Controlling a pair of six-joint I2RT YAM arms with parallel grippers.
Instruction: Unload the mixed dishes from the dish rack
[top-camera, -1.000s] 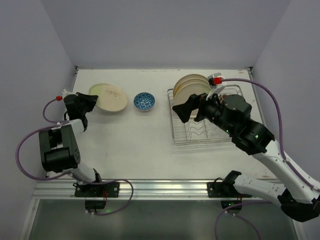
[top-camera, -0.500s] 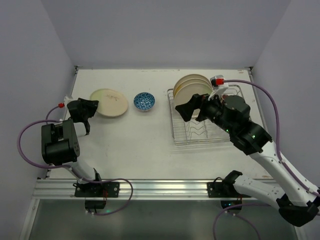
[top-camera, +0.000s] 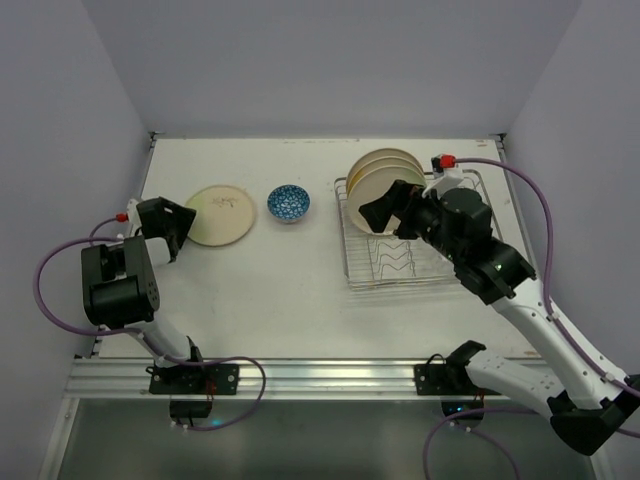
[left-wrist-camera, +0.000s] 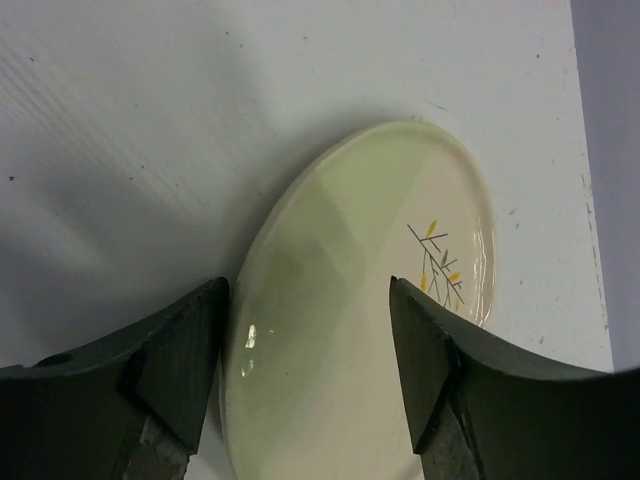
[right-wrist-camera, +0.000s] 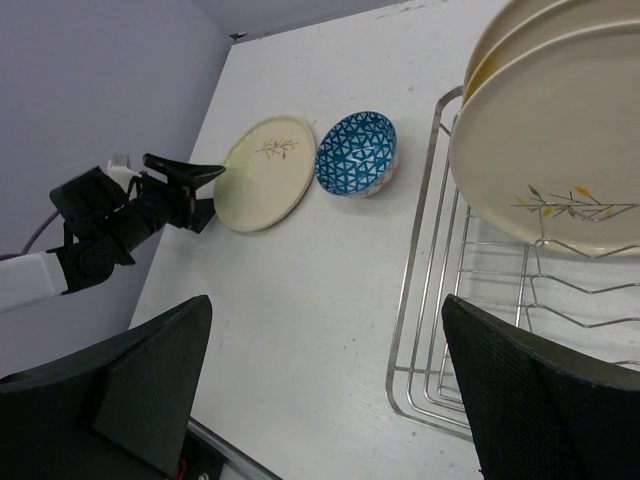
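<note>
Unloading is midway: one plate (top-camera: 221, 214) lies flat near the table's left edge, left gripper (top-camera: 172, 222) jaws apart astride its rim. Right gripper (top-camera: 380, 208), jaws wide, faces the rack's (top-camera: 400, 284) upright plates (top-camera: 380, 172), far right; next, back it away to the right.

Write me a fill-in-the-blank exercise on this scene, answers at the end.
On the table, the blue-patterned ____ sits between the flat plate and the dish rack. The left gripper, at the flat plate's rim, has its jaws ____. Outside the dish rack, ____ dishes lie on the table.
Missing words: bowl; open; two.
</note>
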